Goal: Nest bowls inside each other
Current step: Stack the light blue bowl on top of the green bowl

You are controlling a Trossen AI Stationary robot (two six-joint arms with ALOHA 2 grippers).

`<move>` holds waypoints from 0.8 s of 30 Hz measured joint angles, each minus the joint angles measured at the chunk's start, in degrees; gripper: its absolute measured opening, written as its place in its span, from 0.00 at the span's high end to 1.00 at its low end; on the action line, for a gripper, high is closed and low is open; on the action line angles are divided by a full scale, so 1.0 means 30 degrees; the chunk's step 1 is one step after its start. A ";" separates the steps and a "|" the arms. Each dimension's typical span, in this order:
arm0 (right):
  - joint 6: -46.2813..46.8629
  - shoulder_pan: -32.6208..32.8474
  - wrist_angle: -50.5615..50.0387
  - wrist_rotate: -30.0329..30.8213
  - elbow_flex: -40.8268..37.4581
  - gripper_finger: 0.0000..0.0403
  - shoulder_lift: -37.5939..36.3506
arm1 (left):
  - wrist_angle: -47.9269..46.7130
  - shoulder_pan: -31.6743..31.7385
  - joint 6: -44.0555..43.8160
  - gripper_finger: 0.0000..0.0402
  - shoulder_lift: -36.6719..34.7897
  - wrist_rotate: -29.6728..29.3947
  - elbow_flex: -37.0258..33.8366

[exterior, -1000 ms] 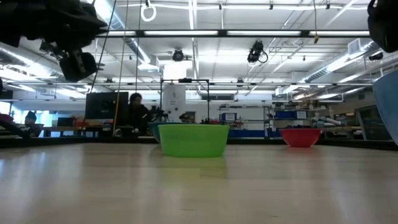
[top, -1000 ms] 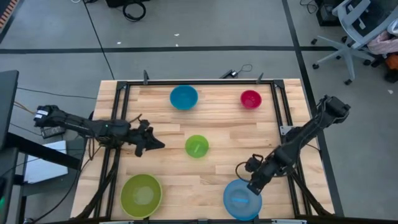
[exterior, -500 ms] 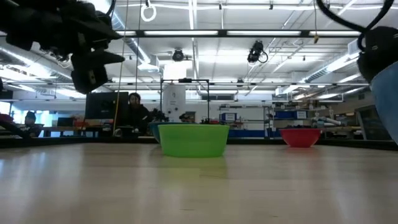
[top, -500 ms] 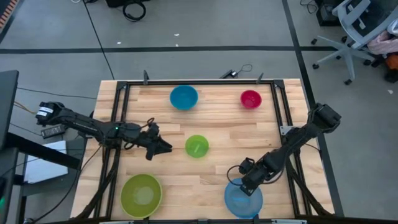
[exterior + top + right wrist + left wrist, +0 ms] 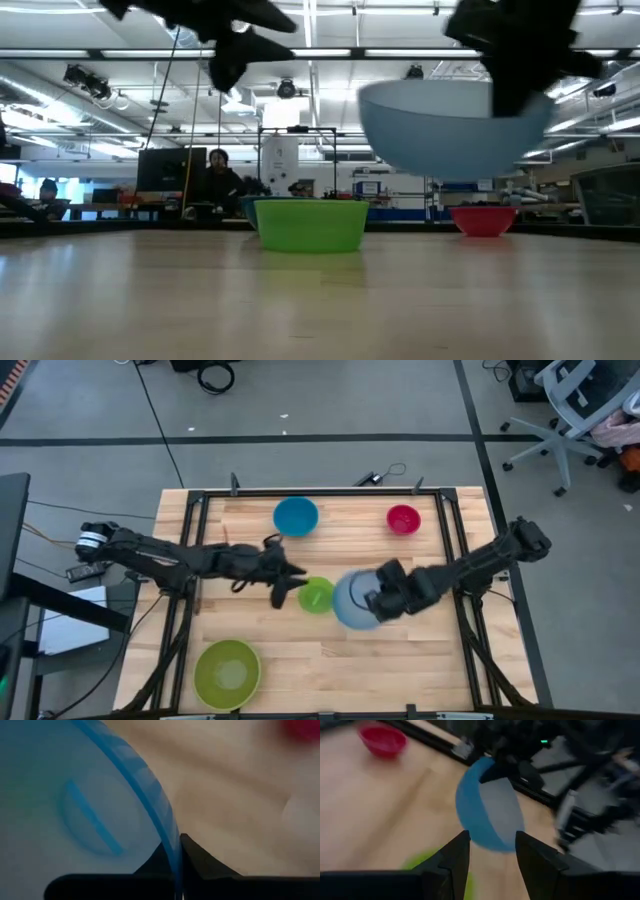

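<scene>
My right gripper (image 5: 372, 600) is shut on the large light blue bowl (image 5: 350, 600), which hangs above the table's middle (image 5: 450, 125). Just left of it the small green bowl (image 5: 316, 595) rests on its base (image 5: 311, 223). My left gripper (image 5: 290, 588) hovers open at that green bowl's left side, above the table (image 5: 235, 45), with nothing between its fingers (image 5: 490, 857). The teal-blue bowl (image 5: 295, 516) and the magenta-red bowl (image 5: 403, 519) stand at the far edge. The large lime green bowl (image 5: 227, 673) sits near left. My right gripper pinches the light blue bowl's rim (image 5: 172, 845) between its two fingers, one inside the bowl and one outside. It holds the rim's right side, the fingers slanting down from the table's right. The bowl is lifted clear of the table, opening upward (image 5: 450, 90).
A black metal frame (image 5: 190, 560) runs along the wooden table's left, far and right edges. Bare wood lies at the near right (image 5: 400, 680), where the blue bowl stood. People and desks show in the room beyond the far edge (image 5: 215, 180).
My right gripper has taken hold of the light blue bowl at the near right, lifted it clear and carried it toward the table's middle, beside the small green bowl. My left gripper has risen and reached rightward from the left side to the small green bowl.
</scene>
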 joint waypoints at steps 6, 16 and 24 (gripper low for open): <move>-0.2717 -0.1818 -0.0295 0.3040 0.2045 0.98 0.0465 | -0.2886 0.1321 0.3153 0.60 0.2820 -0.1924 0.4330; -0.6135 -0.3465 0.0123 0.4804 0.3429 0.98 0.0429 | -0.3869 0.2363 0.5287 0.60 0.4877 -0.2425 0.7271; -1.0282 -0.3946 0.2217 0.5194 0.4118 0.93 0.0480 | -0.6245 0.2701 0.5476 0.73 0.4904 -0.4391 0.7390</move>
